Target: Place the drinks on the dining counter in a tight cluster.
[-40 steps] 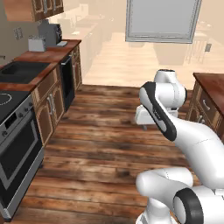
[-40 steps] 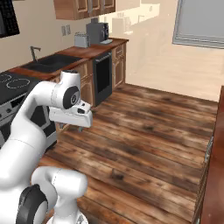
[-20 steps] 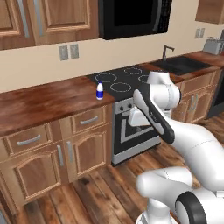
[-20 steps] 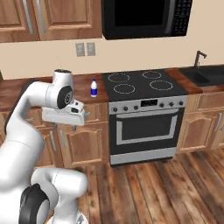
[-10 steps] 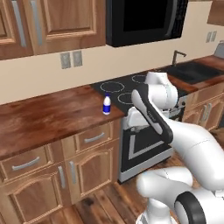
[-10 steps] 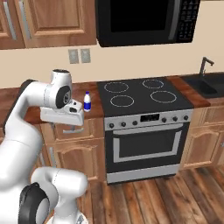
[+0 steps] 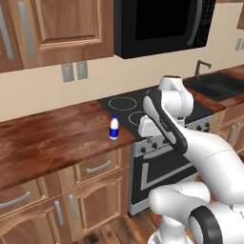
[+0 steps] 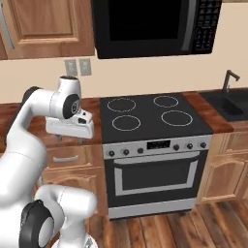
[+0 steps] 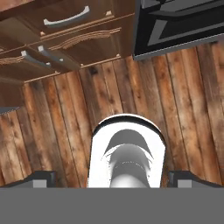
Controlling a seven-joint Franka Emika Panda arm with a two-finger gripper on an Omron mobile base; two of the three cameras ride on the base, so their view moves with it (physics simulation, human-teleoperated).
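One of the drinks, a small white bottle (image 7: 114, 127) with a blue cap and label, stands upright on the wood worktop (image 7: 52, 143), close to the stove's left edge. My gripper (image 9: 112, 178) hangs in front of the lower cabinets and points down at the floor. Its two dark fingertips (image 9: 42, 177) stand wide apart, open, with nothing between them. In the left base view the hand (image 7: 151, 127) is to the right of the bottle and nearer to me, not touching it. The dining counter is out of view.
A black stove (image 8: 147, 116) with an oven door below sits right of the worktop, and a microwave (image 8: 155, 26) hangs above it. A sink with a faucet (image 8: 231, 80) lies farther right. Drawers and cabinet doors (image 9: 65, 39) front the worktop, above a wood plank floor (image 9: 57, 127).
The whole picture has shifted because the base has moved; the worktop, bottle and stove now sit closer and more central. The arm keeps its pose and the gripper stays open.
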